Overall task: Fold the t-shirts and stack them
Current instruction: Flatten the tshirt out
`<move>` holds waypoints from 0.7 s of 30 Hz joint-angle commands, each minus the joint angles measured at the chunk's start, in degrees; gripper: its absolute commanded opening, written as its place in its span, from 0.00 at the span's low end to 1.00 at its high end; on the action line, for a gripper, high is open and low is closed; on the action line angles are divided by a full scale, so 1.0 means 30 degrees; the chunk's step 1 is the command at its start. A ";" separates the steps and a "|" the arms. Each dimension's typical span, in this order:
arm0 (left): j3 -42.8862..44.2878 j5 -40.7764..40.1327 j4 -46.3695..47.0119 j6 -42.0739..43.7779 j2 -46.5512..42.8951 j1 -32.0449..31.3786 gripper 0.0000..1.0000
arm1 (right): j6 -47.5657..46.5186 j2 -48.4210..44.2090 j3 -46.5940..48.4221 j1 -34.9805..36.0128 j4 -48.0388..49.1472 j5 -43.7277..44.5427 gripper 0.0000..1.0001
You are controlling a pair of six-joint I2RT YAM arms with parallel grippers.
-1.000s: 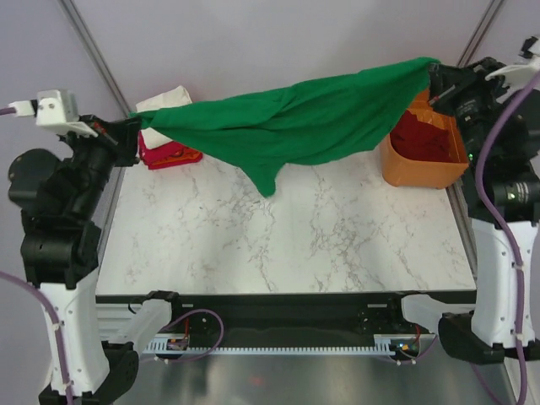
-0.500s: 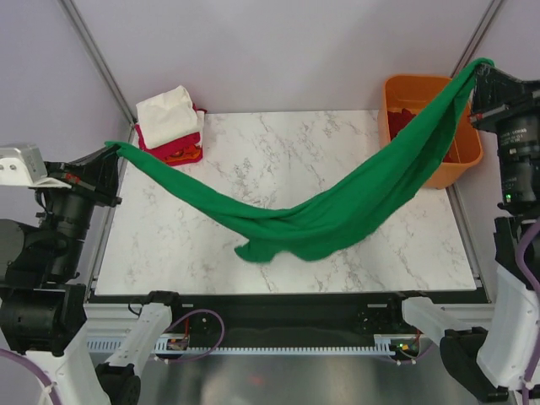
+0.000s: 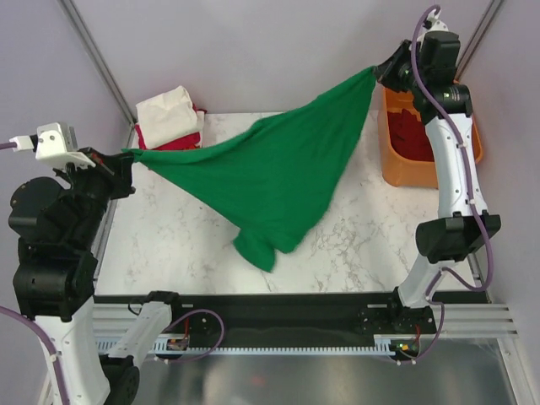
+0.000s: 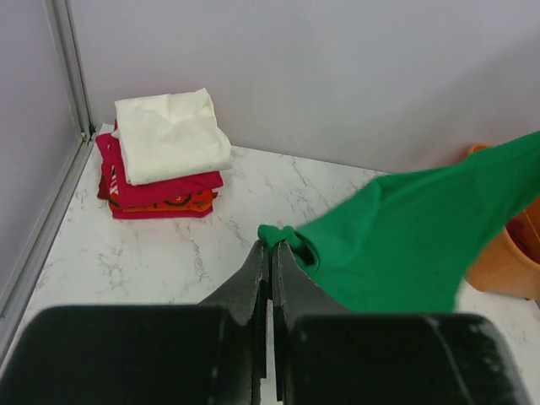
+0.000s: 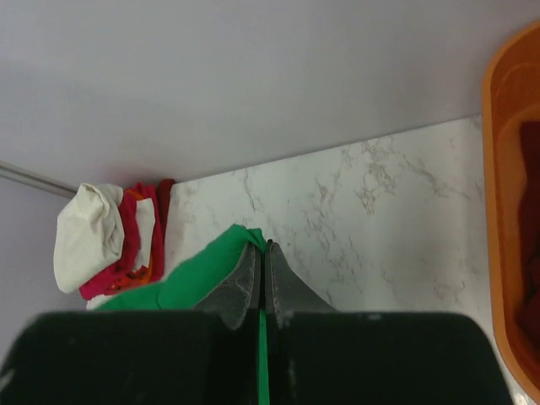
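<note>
The green shirt was held stretched in the air betw. both grippers, one corner pinched in each. Its loose lower part hung to a point below and betw. the fingers; whether that tip touched the table could not be told.

The left gripper was seen pressed together on a small bunched fold of green cloth right at its fingertips. The right gripper was likewise clamped on a green edge, w/ cloth trailing below its fingers. The spread was judged as meant to open the shirt out before it is laid flat for folding.

The folded stack (cream on top, red and orange beneath) lay beyond and left of the left fingers, by the far-left corner. The orange tub, w/ red cloth inside, sat just beside the right fingers at the right edge.

The marble under the shirt was judged enough room for laying. The tub rim and stack were the edges to be avoided.
</note>
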 commanded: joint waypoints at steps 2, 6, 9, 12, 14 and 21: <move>-0.1001 0.1083 -0.0057 -0.0330 -0.0965 0.0072 0.02 | -0.0339 -0.3882 -0.1757 -0.0781 0.0658 -0.0293 0.00; -0.4372 0.1877 -0.0525 -0.0859 -0.3017 0.0072 0.02 | -0.1160 -0.6110 -0.5664 -0.1368 0.0687 0.0090 0.00; -0.6071 0.1877 -0.0525 -0.0859 -0.3926 0.0072 0.02 | -0.1395 -0.7195 -0.7132 -0.1427 0.0425 -0.0174 0.00; -0.9055 0.4595 -0.3278 -0.4598 -0.5739 0.0072 0.02 | -0.1280 -0.7899 -0.8332 -0.1427 -0.0190 -0.0115 0.00; -1.1809 0.5068 -0.3454 -0.5279 -0.6975 0.0072 0.20 | -0.0345 -0.8805 -1.0583 -0.1427 -0.0251 -0.0786 0.00; -1.2582 0.3377 -0.4366 -0.4846 -0.7948 0.0101 1.00 | 0.0099 -1.2613 -1.7707 0.0710 0.0687 -0.0204 0.00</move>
